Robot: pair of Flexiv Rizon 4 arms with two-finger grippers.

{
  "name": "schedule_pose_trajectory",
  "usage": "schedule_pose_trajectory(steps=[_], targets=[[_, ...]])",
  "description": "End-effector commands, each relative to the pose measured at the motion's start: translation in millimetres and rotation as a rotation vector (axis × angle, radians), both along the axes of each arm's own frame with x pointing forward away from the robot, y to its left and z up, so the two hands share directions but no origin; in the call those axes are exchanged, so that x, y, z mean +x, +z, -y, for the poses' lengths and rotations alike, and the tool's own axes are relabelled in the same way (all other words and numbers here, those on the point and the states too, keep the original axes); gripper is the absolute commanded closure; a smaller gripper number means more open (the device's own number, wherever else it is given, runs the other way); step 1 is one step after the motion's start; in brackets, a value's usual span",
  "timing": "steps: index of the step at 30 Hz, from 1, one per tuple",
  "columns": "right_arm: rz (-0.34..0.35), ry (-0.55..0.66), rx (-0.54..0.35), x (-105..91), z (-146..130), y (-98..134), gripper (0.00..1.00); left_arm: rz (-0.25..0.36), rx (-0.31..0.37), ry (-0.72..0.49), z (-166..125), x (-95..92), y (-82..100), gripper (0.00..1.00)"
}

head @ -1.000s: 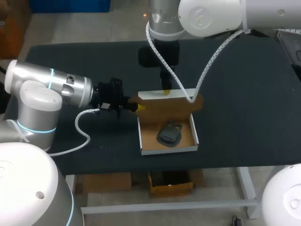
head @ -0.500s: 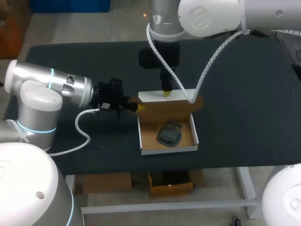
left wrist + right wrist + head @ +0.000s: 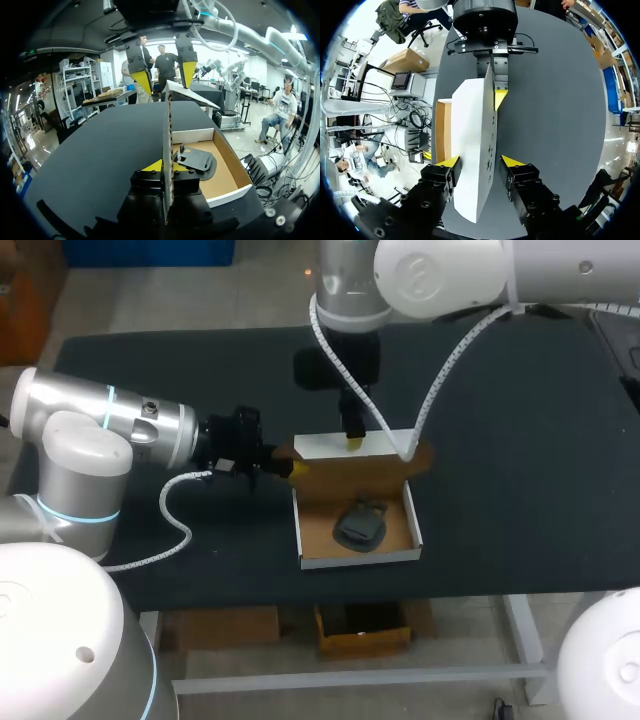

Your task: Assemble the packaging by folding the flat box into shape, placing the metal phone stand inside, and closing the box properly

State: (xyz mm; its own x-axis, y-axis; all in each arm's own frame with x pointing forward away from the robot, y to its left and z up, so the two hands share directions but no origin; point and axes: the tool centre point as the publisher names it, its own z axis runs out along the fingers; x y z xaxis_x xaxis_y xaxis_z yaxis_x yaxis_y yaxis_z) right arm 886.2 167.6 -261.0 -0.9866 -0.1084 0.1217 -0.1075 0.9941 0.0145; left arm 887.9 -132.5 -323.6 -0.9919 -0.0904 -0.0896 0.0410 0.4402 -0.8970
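Head view first: white cardboard box with a brown inside [image 3: 360, 558] sitting open near the front middle of the dark bench [image 3: 520, 440], dark metal phone stand [image 3: 360, 524] lying on its floor. Standing upright along the far wall: the brown-and-white lid panel [image 3: 362, 466]. Pinched on that panel's left end, seen edge-on between the yellow tips in the left wrist view: left end effector [image 3: 167, 166], closed on the cardboard. Hanging over the top edge from behind: right end effector [image 3: 480, 161], fingers spread to either side of the panel, not clamping, so open.

Reading the step as lid closing. To do it well: press the top edge forward and down with the right, swinging about the hinge crease rather than shoving the whole tray toward the bench's front. Use the left grip for steadying only, and let go before the panel comes low, or risk a twisted lid. Watch the stand's raised part for clearance. Guide each brown side tab [image 3: 424, 454] inside the box walls, not outside.
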Motion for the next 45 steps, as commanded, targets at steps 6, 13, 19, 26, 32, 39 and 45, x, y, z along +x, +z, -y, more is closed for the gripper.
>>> schedule_pose_trajectory(steps=[6, 13, 19, 26, 32, 39, 45], targets=[[-0.026, 0.003, -0.011, 7.0, -2.5, -7.1, 0.53, 0.003, -0.003, 0.002, 0.5, -0.4, -0.4, 1.0], [-0.04, 0.0, -0.014, 9.0, -2.5, -10.3, 0.58, 0.003, -0.003, 0.002, 0.5, -0.4, -0.4, 1.0], [-0.037, 0.002, -0.017, 9.3, -2.8, -10.0, 1.0, 0.003, -0.003, 0.002, 0.5, -0.4, -0.4, 1.0], [-0.031, 0.003, -0.011, 6.3, -3.2, -7.4, 1.0, 0.003, -0.003, 0.002, 0.5, -0.4, -0.4, 1.0], [-0.021, 0.006, 0.028, 4.8, -2.3, 5.1, 0.0, 0.003, -0.003, 0.002, 0.5, -0.4, -0.4, 1.0], [-0.001, -0.005, 0.068, 7.1, 0.3, 23.1, 0.0, 0.003, -0.003, 0.002, 0.5, -0.4, -0.4, 1.0], [0.017, -0.029, 0.092, 11.6, -0.3, 34.9, 0.0, 0.003, -0.003, 0.002, 0.5, -0.4, -0.4, 1.0]])
